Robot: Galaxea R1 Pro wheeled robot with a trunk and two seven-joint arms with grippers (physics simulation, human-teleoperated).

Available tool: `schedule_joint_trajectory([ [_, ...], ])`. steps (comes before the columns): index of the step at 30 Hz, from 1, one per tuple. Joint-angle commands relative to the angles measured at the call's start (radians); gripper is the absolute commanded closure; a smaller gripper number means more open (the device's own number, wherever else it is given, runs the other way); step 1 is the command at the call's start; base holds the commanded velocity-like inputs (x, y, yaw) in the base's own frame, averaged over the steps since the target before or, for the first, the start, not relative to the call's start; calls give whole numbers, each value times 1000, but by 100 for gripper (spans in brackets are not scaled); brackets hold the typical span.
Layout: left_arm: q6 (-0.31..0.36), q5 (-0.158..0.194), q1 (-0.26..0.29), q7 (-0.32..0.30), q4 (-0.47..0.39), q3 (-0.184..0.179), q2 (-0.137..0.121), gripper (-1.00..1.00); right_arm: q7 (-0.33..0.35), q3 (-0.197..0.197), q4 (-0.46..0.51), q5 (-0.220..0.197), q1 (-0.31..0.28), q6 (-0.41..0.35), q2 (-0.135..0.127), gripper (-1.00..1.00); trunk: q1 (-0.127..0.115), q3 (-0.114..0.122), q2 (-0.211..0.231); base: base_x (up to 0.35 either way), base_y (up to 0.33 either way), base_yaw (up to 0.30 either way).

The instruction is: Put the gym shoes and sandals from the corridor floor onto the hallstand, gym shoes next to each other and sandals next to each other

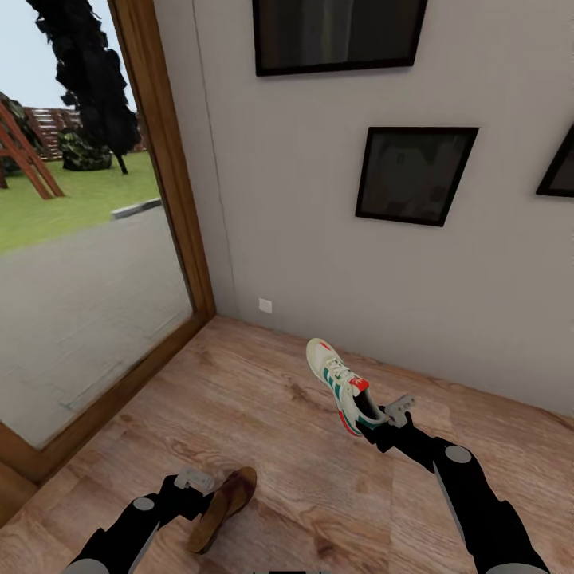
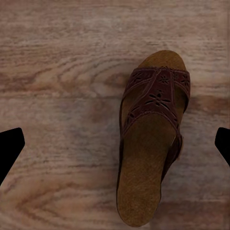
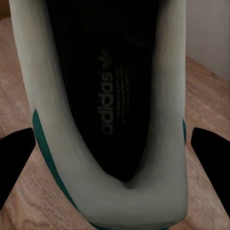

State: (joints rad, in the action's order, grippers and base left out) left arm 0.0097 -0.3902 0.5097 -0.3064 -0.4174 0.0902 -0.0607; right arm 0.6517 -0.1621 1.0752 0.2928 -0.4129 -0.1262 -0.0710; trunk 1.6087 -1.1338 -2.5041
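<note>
While the right gripper point(image 1: 381, 421) holds the heel of a cream lace-up gym shoe with teal side stripes and red-orange accents point(image 1: 341, 384), lifting it clear of the light brown wood-grain plank floor point(image 1: 263, 399) with its toe pointing toward the grey wall point(image 1: 335, 239), the left gripper point(image 1: 199, 488) is at the edge of a flat dark-brown leather sandal with a tan footbed point(image 1: 223, 510), which is lying flat on the floor low in the head view. Seen from the right wrist, the shoe's dark insole and cream heel collar point(image 3: 120, 143) sit between the two black fingers point(image 3: 14, 158), which press in from either side, so these fingers are clamped on the shoe. Seen from the left wrist, the sandal point(image 2: 148, 143) with its cut-out strap lies between the widely spread black fingers point(image 2: 9, 148), nearer one of them, and whether they touch it cannot be told. A wood-framed glass door point(image 1: 171, 175) stands to the left, showing pavement and grass outside, and three dark picture frames point(image 1: 414, 175) hang on the wall. A small white socket plate point(image 1: 265, 305) sits low on the wall near the corner.
</note>
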Motion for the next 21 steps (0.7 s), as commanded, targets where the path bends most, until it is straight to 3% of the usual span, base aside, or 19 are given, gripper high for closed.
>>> schedule_joint_trajectory([
  [1, 0, -9, 0, -8, -1, 8, 1, -100, 6, -2, 2, 4, -1, -5, 0, 100, 0, -1, 0, 7, 5, -19],
  [12, -1, -9, 0, -8, -1, 9, -2, -100, 6, -2, 3, 3, -1, -6, 0, 100, 0, -1, 0, 2, 1, -20],
  [21, -11, -10, -2, -5, -2, 9, -5, -100, 6, -2, 6, 3, -1, -6, 0, 100, 4, -36, -2, 0, 0, -73],
])
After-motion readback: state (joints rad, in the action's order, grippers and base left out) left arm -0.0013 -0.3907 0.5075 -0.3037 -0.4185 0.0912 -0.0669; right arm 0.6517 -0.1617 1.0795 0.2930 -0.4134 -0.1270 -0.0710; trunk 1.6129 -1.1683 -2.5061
